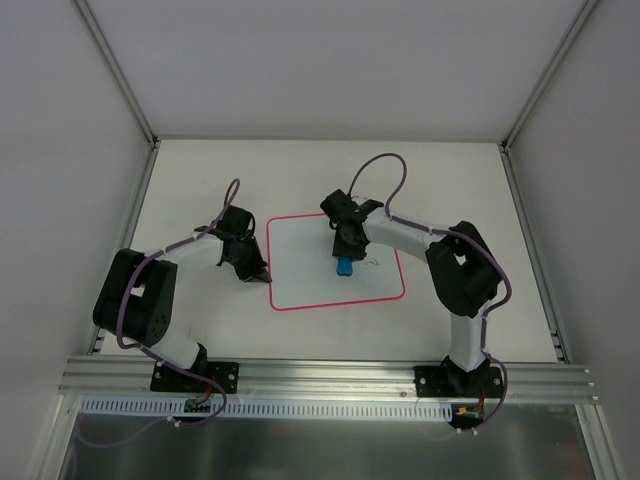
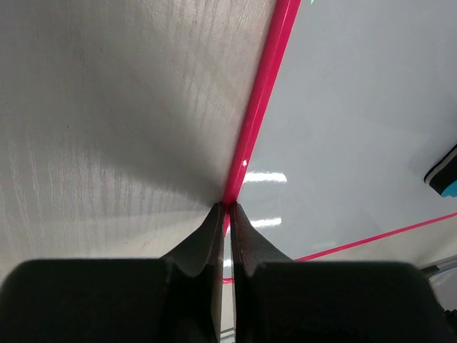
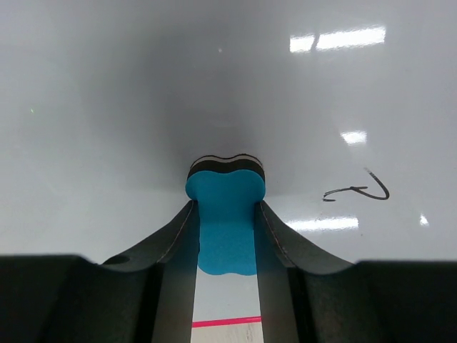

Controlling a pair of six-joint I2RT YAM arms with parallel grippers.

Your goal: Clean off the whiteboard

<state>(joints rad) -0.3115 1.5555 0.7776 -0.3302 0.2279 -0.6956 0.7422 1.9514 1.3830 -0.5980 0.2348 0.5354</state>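
Observation:
The whiteboard [image 1: 310, 280] lies flat on the table, white with a thin red-pink rim. A small dark scribble [image 1: 372, 262] remains right of its middle; it also shows in the right wrist view [image 3: 357, 191]. My right gripper [image 1: 344, 262] is shut on the blue eraser [image 3: 226, 214], whose dark felt end presses on the board left of the scribble. My left gripper [image 1: 262, 275] is shut and empty, its tips pressing on the board's left rim [image 2: 250, 136]. The eraser's edge shows in the left wrist view [image 2: 446, 175].
The pale table [image 1: 200, 190] is bounded by white walls with metal posts at left, right and back. An aluminium rail [image 1: 330, 385] carrying both arm bases runs along the near edge.

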